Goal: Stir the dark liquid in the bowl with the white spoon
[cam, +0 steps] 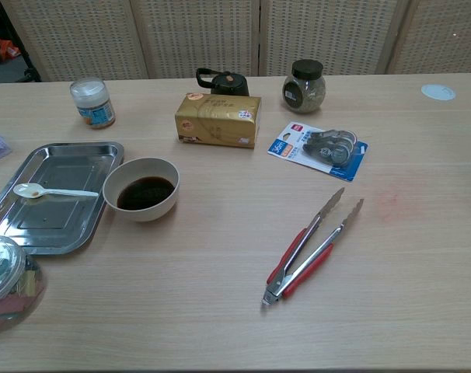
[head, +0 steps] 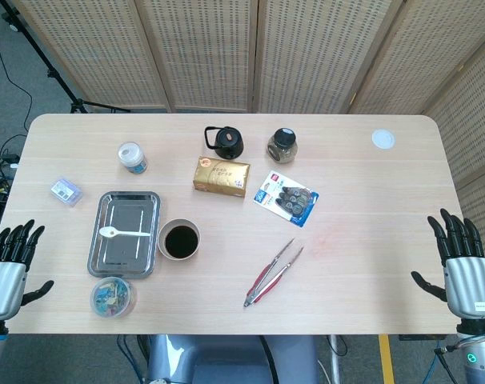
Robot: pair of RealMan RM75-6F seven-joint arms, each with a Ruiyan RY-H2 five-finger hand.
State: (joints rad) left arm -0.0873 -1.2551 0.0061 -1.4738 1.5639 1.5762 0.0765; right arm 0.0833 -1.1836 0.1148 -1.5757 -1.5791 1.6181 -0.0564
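At the near edge of the table [head: 362, 280], the left hand [head: 10, 260] and right hand [head: 460, 256] wait at opposite corners, fingers spread and holding nothing. Farther in, toward the left edge, the white spoon [cam: 53, 191] lies flat in the steel tray [cam: 80, 229], its handle pointing at the bowl [cam: 141, 188] of dark liquid [cam: 145, 193] just beside the tray. The spoon looks light, stiff and probably slick plastic; a pinch on the handle end would likely suit.
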